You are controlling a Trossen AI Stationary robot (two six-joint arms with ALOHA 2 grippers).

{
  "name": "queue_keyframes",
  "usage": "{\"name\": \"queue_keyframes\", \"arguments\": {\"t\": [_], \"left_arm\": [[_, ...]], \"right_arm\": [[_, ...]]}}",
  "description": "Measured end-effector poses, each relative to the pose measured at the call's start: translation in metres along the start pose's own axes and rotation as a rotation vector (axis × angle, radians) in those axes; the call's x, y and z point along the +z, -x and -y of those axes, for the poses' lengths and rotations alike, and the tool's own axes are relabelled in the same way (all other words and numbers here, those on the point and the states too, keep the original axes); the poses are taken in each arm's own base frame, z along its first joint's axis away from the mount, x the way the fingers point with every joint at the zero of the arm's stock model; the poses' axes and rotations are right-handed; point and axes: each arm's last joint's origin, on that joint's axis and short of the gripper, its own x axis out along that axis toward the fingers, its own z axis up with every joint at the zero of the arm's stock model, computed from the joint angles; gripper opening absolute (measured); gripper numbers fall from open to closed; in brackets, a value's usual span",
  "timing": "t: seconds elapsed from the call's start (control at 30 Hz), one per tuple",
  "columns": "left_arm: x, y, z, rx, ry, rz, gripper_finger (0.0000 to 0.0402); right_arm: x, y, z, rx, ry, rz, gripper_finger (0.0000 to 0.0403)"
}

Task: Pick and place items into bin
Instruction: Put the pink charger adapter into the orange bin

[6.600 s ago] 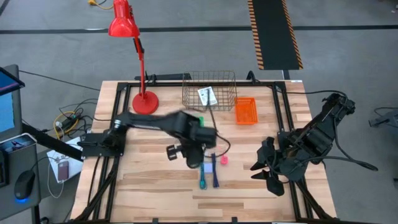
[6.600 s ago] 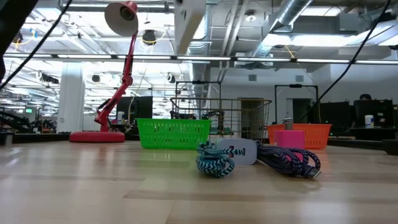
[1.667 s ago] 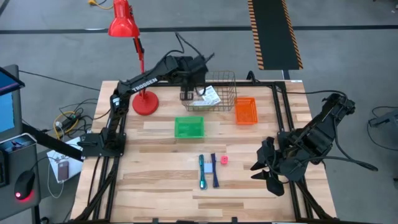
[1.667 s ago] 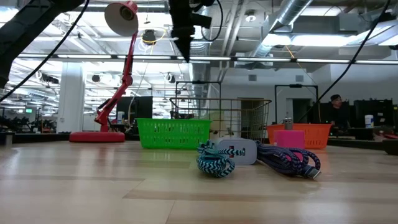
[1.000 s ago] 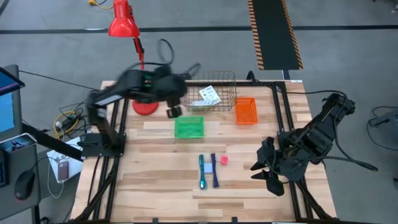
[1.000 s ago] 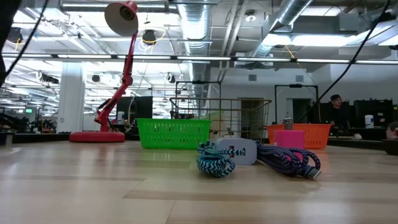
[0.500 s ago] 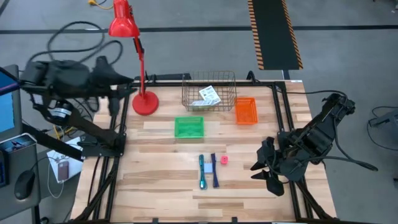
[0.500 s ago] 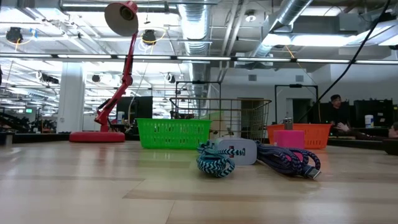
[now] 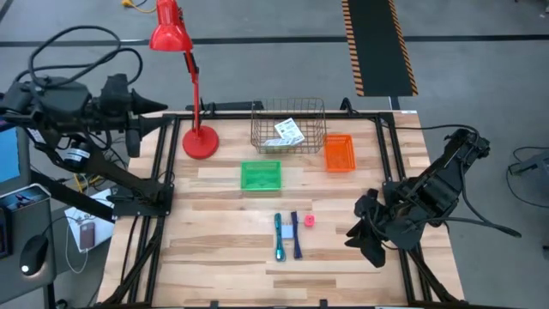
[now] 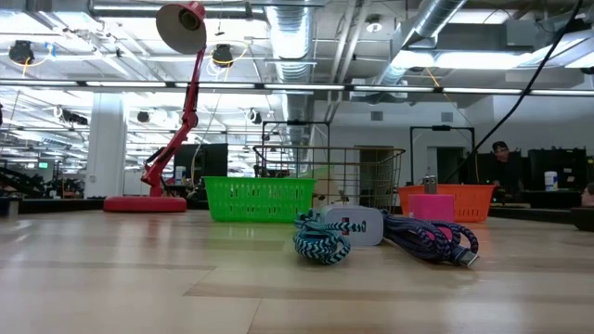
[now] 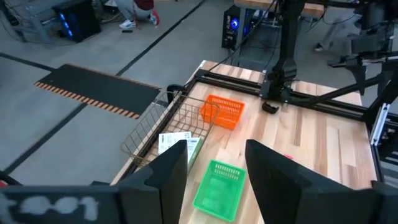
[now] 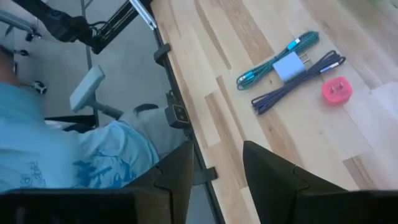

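Both arms off the table — jaws apart.
Left gripper (image 9: 135,129) beyond the left edge; right gripper (image 9: 367,242) low right — cables (image 9: 286,235) untouched.

Bright, even overhead light casts soft shadows on the table (image 9: 223,249); both wrist views' near foregrounds blur.

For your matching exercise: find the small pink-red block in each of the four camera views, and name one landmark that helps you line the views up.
High view: the pink-red block lies mid-table, just right of the two cables.
Low view: it stands right of centre, in front of the orange basket.
Left wrist view: only a pink sliver shows beside that arm's finger.
Right wrist view: it lies beside the dark blue cable.
Shared landmark: the orange basket, though the right wrist view misses it.
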Motion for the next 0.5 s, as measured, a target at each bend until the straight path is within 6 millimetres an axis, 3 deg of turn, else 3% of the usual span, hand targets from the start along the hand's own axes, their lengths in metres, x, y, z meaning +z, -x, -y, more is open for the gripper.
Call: {"name": "queue_keyframes", "arguments": {"t": [0.27, 0.5], "left_arm": [[0.002, -0.007, 0.004, 0.001, 0.021, -0.016, 0.0151], [0.002, -0.007, 0.004, 0.002, 0.019, -0.016, 0.0151]], "right_arm": [[0.004, -0.001, 0.000, 0.006, -0.013, 0.021, 0.0133], [0.020, -0.005, 0.008, -0.045, 0.065, 0.077, 0.0134]]}}
